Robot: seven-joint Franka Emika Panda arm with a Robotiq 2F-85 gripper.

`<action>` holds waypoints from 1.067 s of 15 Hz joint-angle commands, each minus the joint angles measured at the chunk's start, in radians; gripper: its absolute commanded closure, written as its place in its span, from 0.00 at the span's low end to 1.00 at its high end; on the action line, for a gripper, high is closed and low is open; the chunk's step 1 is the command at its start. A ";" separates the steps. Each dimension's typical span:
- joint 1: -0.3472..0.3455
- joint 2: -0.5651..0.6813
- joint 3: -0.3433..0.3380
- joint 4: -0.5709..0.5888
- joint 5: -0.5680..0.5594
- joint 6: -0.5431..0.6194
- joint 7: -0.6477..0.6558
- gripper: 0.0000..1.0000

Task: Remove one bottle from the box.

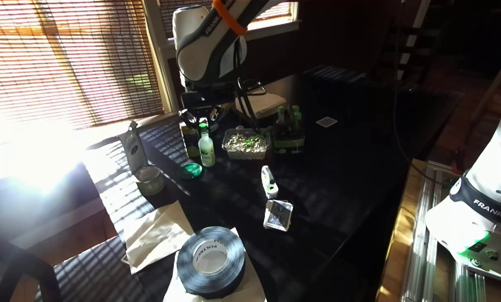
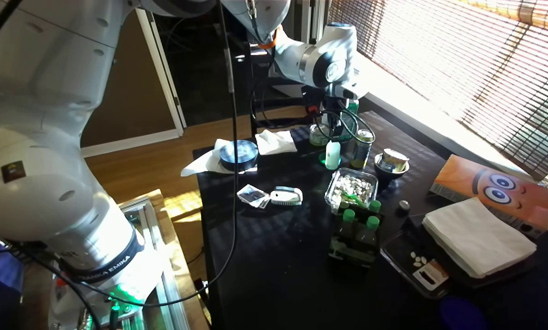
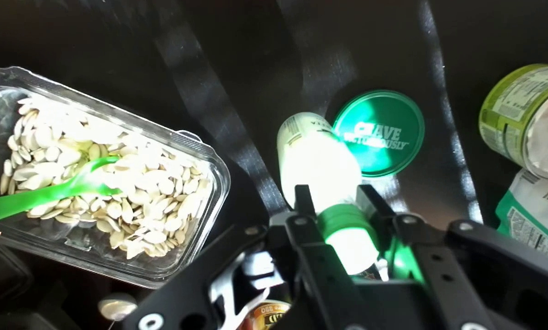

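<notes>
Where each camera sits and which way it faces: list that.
An exterior view: high behind the tape roll, looking down toward the box; base and arm show.
An exterior view: high near the white stack, looking down toward the tape roll; base and arm show.
Wrist view: behind the pincer, facing down at the bottle; of the arm, just the pincer.
Both exterior views share box, table and tape roll.

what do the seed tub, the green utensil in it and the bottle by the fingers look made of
Seed tub: likely clear plastic, glossy, with see-through walls and a molded rim. Green utensil: probably smooth plastic, evenly colored. Bottle: glass or plastic, I can't tell; glare washes out its pale, smooth surface.
</notes>
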 commanded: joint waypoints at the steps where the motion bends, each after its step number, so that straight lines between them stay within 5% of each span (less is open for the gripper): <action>1: -0.006 0.078 -0.005 0.141 0.006 -0.110 -0.042 0.93; 16: -0.089 0.296 0.027 0.525 0.106 -0.308 -0.147 0.93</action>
